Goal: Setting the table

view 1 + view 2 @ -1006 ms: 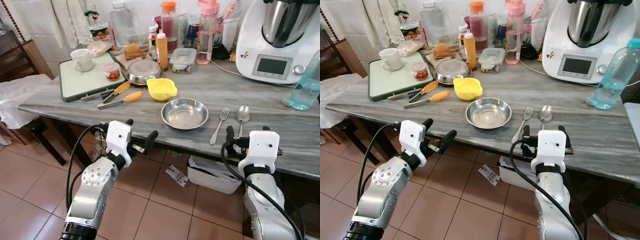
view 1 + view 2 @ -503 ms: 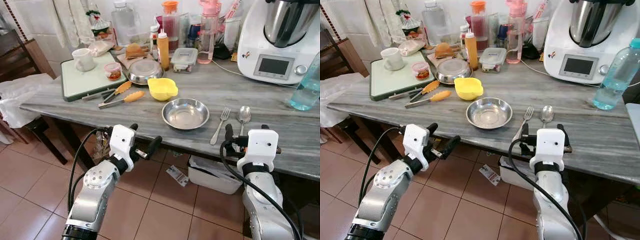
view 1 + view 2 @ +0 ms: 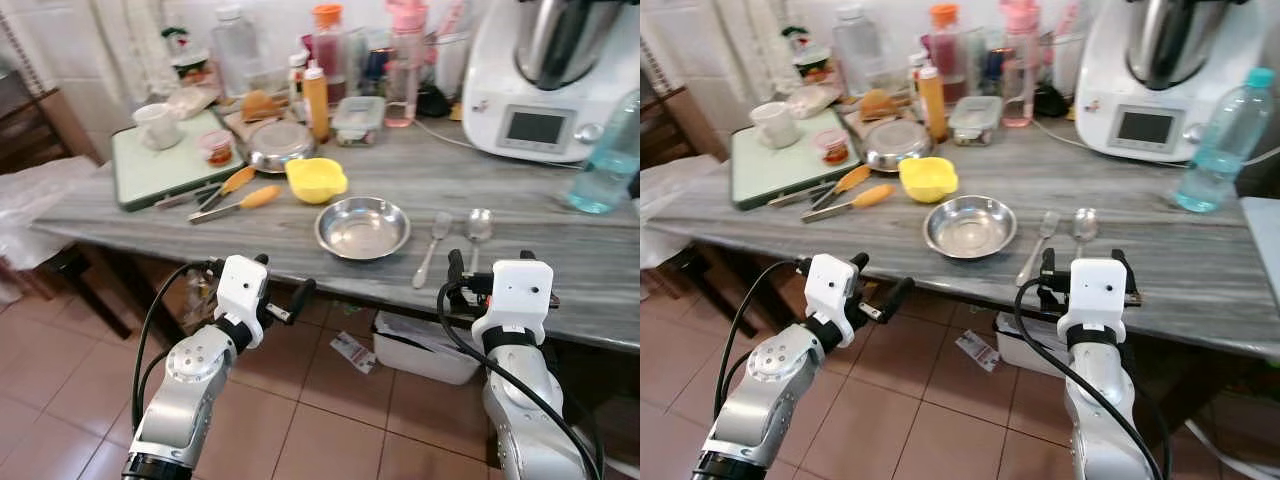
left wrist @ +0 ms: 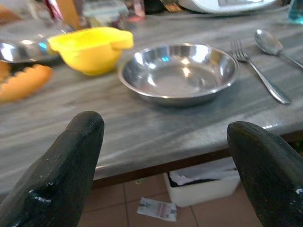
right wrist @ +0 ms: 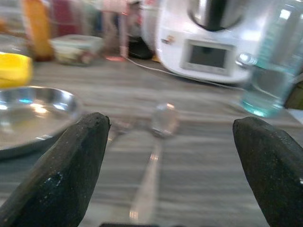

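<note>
- The left gripper [image 3: 278, 283] hangs in front of the table edge, a little above the level of the top, with its two black fingers spread wide and nothing between them.
- The right gripper [image 3: 487, 272] sits at the near edge of the grey marbled table [image 3: 560, 250], fingers likewise wide apart and empty, pointing toward the cutlery.
- On the floor under the table lie a white bin [image 3: 425, 350] and a scrap of paper [image 3: 350, 351].
- Just past the right gripper, a spoon [image 3: 478, 231] and a fork [image 3: 431, 247] lie side by side, handles toward the robot; the spoon looks blurred in the right wrist view, so finer detail is hard to tell.
- Left of the fork stands an empty steel bowl [image 3: 362, 226], close to the near edge.
- Behind it, touching or nearly so, is a yellow bowl [image 3: 316, 179].
- Further left lie orange-handled tongs [image 3: 238, 201] beside a green tray [image 3: 150, 170], which carries a white mug [image 3: 155, 124] and a small red-lidded cup [image 3: 214, 146].
- A steel plate [image 3: 279, 144] lies behind the yellow bowl, with an orange squeeze bottle [image 3: 317, 99] and a clear lidded box [image 3: 358, 119] near it.
- At the far right stand a white kitchen machine [image 3: 545, 80] and a blue-tinted water bottle [image 3: 608, 155].
</note>
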Motion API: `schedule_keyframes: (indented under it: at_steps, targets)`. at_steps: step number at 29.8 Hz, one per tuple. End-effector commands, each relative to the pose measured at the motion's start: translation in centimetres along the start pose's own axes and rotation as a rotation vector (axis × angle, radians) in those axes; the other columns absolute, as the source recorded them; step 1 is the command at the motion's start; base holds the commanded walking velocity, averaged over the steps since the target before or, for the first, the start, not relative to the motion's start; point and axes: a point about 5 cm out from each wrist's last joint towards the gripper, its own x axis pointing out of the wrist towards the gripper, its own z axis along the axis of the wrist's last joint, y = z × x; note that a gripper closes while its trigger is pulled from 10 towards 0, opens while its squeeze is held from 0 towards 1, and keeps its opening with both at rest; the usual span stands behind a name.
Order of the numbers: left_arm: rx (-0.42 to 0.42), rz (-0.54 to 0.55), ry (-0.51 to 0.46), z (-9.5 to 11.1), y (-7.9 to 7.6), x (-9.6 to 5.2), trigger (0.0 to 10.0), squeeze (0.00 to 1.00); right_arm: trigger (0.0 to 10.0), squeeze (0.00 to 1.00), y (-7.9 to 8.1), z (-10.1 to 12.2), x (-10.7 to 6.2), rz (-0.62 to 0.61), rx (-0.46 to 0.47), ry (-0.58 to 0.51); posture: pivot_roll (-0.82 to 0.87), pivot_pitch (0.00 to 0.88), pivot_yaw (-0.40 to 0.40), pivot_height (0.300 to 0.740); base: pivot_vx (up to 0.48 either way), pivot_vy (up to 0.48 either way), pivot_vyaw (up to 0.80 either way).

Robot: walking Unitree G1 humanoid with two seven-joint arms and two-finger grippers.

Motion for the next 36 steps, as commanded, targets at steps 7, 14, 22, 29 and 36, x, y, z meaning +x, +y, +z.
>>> schedule_keyframes:
  at_steps: [7,14,22,29,36]
  targets:
    - [0.026,0.036,-0.015,0.2,0.3,0.7,10.0,0.0,10.0,0.0,0.0,0.1,0.5,0.005,-0.005,-0.009,-0.11,0.0,0.098,0.74,0.0,0.0,-0.73]
    - [0.033,0.046,-0.017,0.2,0.7,0.9,10.0,0.0,10.0,0.0,0.3,0.1,0.6,0.012,-0.004,-0.016,-0.11,0.0,0.101,0.74,0.0,0.0,0.0]
    - [0.036,0.061,-0.018,0.4,0.9,1.1,10.0,0.0,10.0,0.0,0.3,0.3,0.6,0.015,0.002,-0.023,-0.12,0.0,0.095,0.74,-0.03,0.0,0.0]
    - [0.033,0.066,-0.015,0.3,0.7,1.4,10.0,0.0,10.0,0.0,-0.2,0.1,0.6,-0.002,-0.004,-0.019,-0.13,0.0,0.097,0.74,-0.278,0.0,0.0]
    - [0.034,0.063,-0.015,0.4,0.7,1.6,10.0,0.0,10.0,0.0,-0.3,0.1,0.7,-0.007,-0.006,-0.018,-0.13,0.0,0.099,0.74,-0.304,0.0,0.0]
